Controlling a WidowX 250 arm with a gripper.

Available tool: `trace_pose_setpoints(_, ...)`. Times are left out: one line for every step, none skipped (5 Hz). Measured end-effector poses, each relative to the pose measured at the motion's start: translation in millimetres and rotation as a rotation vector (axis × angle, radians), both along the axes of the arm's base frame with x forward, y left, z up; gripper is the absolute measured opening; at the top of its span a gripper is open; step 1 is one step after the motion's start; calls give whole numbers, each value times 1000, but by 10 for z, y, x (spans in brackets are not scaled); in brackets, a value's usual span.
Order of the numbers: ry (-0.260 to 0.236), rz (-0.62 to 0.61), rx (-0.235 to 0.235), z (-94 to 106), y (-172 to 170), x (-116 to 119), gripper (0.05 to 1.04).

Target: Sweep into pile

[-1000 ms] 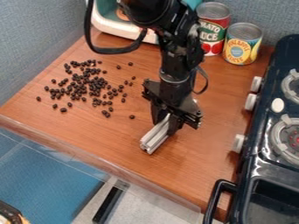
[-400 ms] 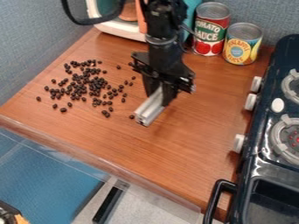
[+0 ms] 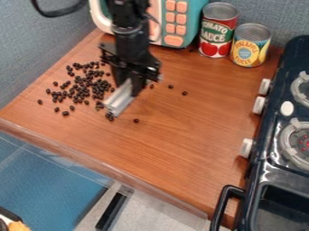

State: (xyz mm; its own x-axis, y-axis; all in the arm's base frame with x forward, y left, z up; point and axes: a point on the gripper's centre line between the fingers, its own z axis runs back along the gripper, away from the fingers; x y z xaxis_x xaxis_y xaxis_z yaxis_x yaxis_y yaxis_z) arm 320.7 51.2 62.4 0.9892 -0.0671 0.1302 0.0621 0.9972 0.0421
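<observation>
Gripper (image 3: 129,83) closed on a pale grooved metal bar (image 3: 120,98), held tilted at the right margin of the scattered black beans (image 3: 84,85). The beans lie on the wooden counter's (image 3: 163,149) far left; several sit apart, right of the bar.

Behind, you have a teal toy microwave with orange buttons (image 3: 174,41), a red-labelled metal can (image 3: 218,34) and a yellow-labelled metal can (image 3: 249,47); rightward, a black toy stove (image 3: 271,155).

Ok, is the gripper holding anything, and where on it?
Yes: the gripper is shut on the light grey bar, holding it by its upper end; the lower end sticks out toward the beans.
</observation>
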Motion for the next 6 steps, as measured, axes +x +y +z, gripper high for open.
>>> trace_pose_setpoints(-15, 33, 10, 58, 266, 2, 370)
trace_pose_setpoints(-45, 68, 24, 140, 542, 57, 370)
trace_pose_setpoints(-31, 74, 37, 60, 722, 61, 370)
trace_pose_setpoints(-26, 77, 63, -42, 913, 79, 370)
trace_pose_setpoints(-20, 91, 96, -100, 1114, 45, 370)
trace_pose_setpoints(-25, 128, 145, -92, 1253, 17, 370)
